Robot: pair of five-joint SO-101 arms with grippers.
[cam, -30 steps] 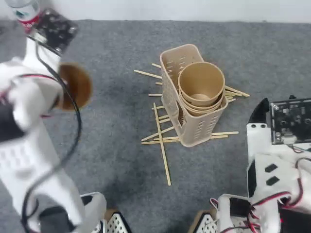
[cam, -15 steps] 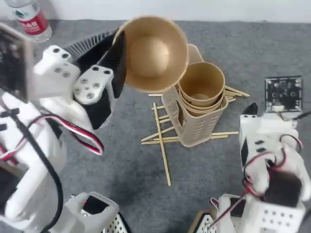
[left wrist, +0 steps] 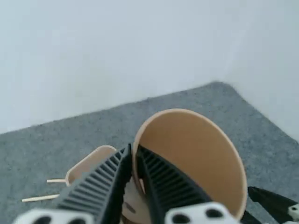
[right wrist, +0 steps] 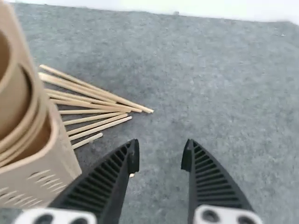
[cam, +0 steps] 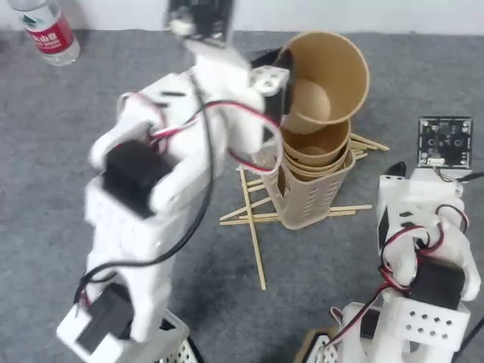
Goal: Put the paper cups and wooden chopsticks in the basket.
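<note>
My left gripper [cam: 281, 76] is shut on the rim of a brown paper cup [cam: 327, 74], held tilted just above the stacked paper cups [cam: 314, 147] in the beige basket [cam: 306, 200]. In the left wrist view the fingers [left wrist: 159, 179] pinch the cup [left wrist: 191, 154] wall, with the basket [left wrist: 91, 161] below. Wooden chopsticks [cam: 253, 227] lie scattered on the carpet around the basket. My right gripper [right wrist: 159, 156] hangs open over bare carpet, right of the basket [right wrist: 32, 172] and near a fan of chopsticks [right wrist: 88, 102]. In the high view it [cam: 395, 172] sits beside the basket.
A plastic water bottle [cam: 47, 30] lies at the back left corner. Grey carpet [cam: 423, 83] covers the table up to a white wall at the back. The left arm's body [cam: 151, 189] spans the area left of the basket.
My left arm swung the paper cup from the far left across to just above the stack in the basket. The right arm shifted slightly.
</note>
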